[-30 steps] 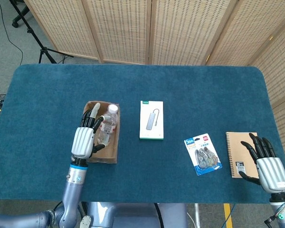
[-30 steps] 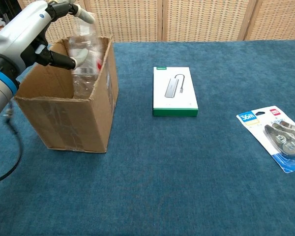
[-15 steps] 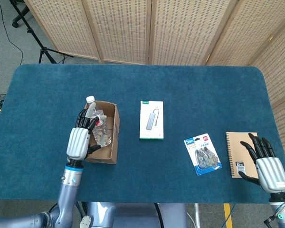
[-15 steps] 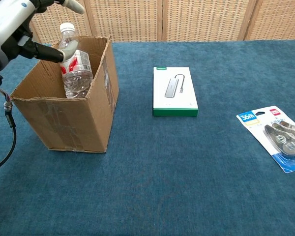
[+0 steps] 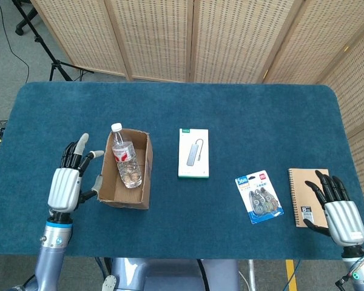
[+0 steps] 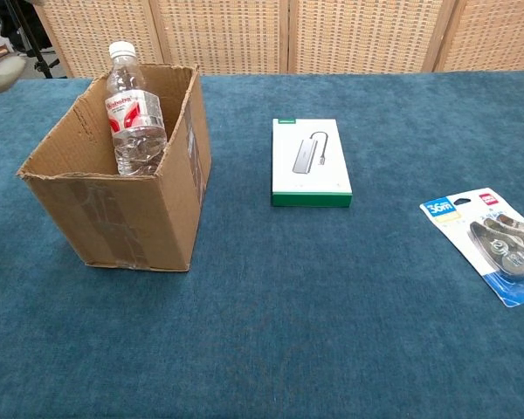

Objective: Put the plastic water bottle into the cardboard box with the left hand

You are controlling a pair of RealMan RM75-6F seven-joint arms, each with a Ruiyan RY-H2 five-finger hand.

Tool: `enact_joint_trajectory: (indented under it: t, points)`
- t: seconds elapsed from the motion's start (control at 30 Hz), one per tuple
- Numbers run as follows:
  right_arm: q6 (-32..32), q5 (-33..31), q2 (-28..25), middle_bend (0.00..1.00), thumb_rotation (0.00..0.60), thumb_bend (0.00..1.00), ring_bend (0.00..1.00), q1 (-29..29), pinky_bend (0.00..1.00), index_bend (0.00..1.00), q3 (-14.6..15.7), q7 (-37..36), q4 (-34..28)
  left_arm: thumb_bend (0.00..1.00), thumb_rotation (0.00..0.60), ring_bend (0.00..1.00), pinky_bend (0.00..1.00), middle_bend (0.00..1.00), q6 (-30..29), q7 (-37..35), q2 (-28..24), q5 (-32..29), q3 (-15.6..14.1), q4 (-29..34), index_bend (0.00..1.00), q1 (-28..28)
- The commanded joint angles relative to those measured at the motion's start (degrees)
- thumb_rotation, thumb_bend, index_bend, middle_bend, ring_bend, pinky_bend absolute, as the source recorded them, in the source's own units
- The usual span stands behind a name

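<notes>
A: What's the biggest thing here?

B: The blue felt-covered table [image 5: 242, 115], with folding wicker screens [image 5: 188, 36] behind it at twelve o'clock. On it, the open cardboard box [image 6: 122, 214] sits toward nine o'clock.

A: And the plastic water bottle?

B: The plastic water bottle [image 6: 134, 118] stands inside the box, tilted against the far wall, its white cap poking above the rim. Nothing touches it.

A: Where's the left hand?

B: The left hand [image 5: 67, 185] hangs just outside the box at its nine o'clock side, fingers spread wide, holding nothing. The chest view catches only a fingertip at its left edge.

A: The right hand?

B: The right hand [image 5: 338, 212] is at the table's four o'clock corner, fingers fanned apart and empty, its tips over the upper part of a brown spiral notebook [image 5: 306, 193].

A: Anything else?

B: A white boxed USB hub [image 6: 310, 162] with a green edge lies near the centre, at three o'clock from the cardboard box. A blister pack of correction tape [image 6: 493, 246] lies between the hub and the notebook.
</notes>
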State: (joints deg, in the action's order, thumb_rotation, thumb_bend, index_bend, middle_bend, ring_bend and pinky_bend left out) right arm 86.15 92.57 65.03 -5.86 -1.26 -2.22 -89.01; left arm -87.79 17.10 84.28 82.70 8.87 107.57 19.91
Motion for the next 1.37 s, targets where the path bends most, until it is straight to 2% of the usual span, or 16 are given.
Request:
enact_joint_trajectory:
  t: [0.03, 0.2, 0.27, 0.33, 0.43, 0.97, 1.37]
  points:
    - [-0.08, -0.05, 0.07, 0.0, 0.6, 0.14, 0.0, -0.01, 0.0, 0.15, 0.01, 0.3, -0.11, 0.42, 0.6, 0.0, 0.0, 0.0, -1.55, 0.48, -4.2, 1.98, -2.46, 2.32, 0.28, -2.63]
    - [-0.09, -0.06, 0.16, 0.0, 0.6, 0.14, 0.0, 0.05, 0.0, 0.15, 0.08, 0.98, -0.37, 0.42, 0.6, 0.0, 0.0, 0.0, -3.62, -1.44, -7.67, 5.15, -4.95, 1.37, 0.28, -5.26]
    - [0.88, 0.19, 0.05, 0.0, 0.6, 0.14, 0.0, 0.39, 0.0, 0.15, -0.03, 0.74, -0.48, 0.42, 0.6, 0.0, 0.0, 0.0, -4.65, -0.6, -9.67, 6.12, -7.02, -0.79, 0.28, -7.15]
    - [1.1, 0.29, 0.01, 0.0, 0.6, 0.14, 0.0, 0.5, 0.0, 0.15, 0.0, 0.41, -0.33, 0.42, 0.6, 0.0, 0.0, 0.0, -3.81, -0.55, -11.1, 6.04, -9.0, -2.03, 0.28, -8.34]
    - [1.03, 0.13, 0.02, 0.0, 0.6, 0.14, 0.0, 0.5, 0.0, 0.15, -0.06, 0.23, -0.18, 0.43, 0.6, 0.0, 0.0, 0.0, -2.23, 0.3, -12.11, 4.43, -10.38, -3.41, 0.28, -9.42]
    - [2.58, 1.18, -0.41, 0.0, 0.6, 0.14, 0.0, 1.3, 0.0, 0.15, 0.28, 0.91, -0.95, 0.47, 0.6, 0.0, 0.0, 0.0, 1.98, -0.88, -14.66, -1.27, -10.71, -5.57, 0.28, -12.05]
    - [2.11, 1.31, -0.46, 0.0, 0.6, 0.14, 0.0, 1.09, 0.0, 0.15, 0.33, 0.54, -0.94, 0.47, 0.6, 0.0, 0.0, 0.0, 2.54, -1.29, -13.93, 0.55, -10.06, -6.56, 0.28, -12.26]
